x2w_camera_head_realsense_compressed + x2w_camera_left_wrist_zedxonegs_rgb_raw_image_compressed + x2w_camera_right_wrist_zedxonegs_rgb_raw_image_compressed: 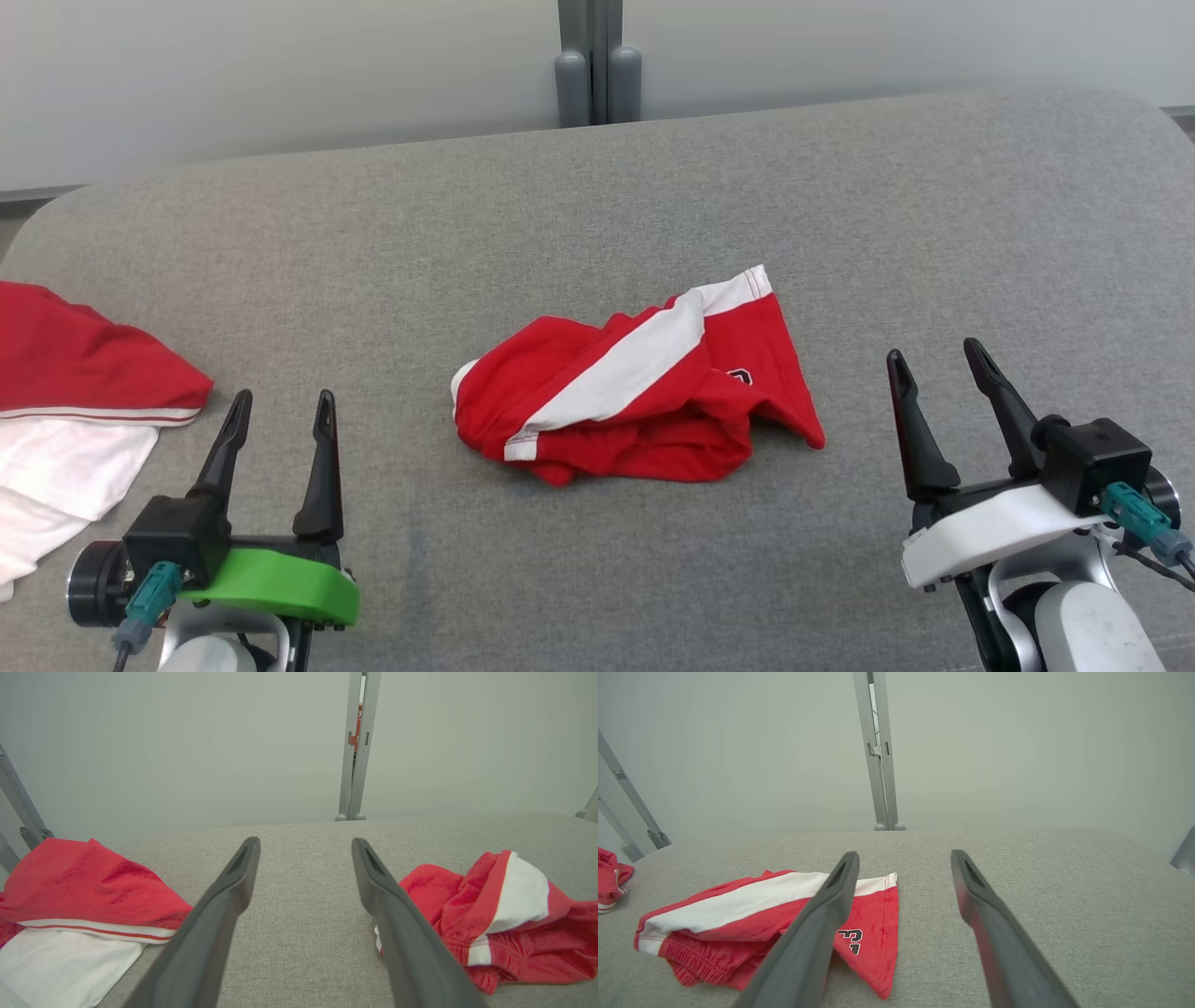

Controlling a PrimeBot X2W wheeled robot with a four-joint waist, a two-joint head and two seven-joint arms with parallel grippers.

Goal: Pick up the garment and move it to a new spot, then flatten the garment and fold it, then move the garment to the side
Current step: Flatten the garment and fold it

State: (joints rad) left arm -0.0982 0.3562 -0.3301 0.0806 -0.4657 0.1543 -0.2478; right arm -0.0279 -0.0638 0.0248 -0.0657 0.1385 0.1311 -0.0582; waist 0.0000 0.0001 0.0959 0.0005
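Progress stands at the very start, as we judge it: the garment lies in a crumpled heap near the middle of the bench, and nothing holds it. We see the left gripper low at the near left and the right gripper at the near right, each with its jaws spread wide and nothing between them. Both sit apart from the cloth, one to either side. So the pick-up, the move to a new spot, the flattening, the folding and the last shift aside all appear left to do.

The garment looks to us like a pair of red sports shorts with a broad white stripe along one side, bunched over itself. A white-hemmed leg opening points toward the far right, and a pointed red corner sticks out toward the right gripper. In the right wrist view we make out a dark printed figure near that corner and a gathered waistband at the other end. Its folds look soft and several layers deep. A second red and white garment lies at the bench's left edge, well apart.
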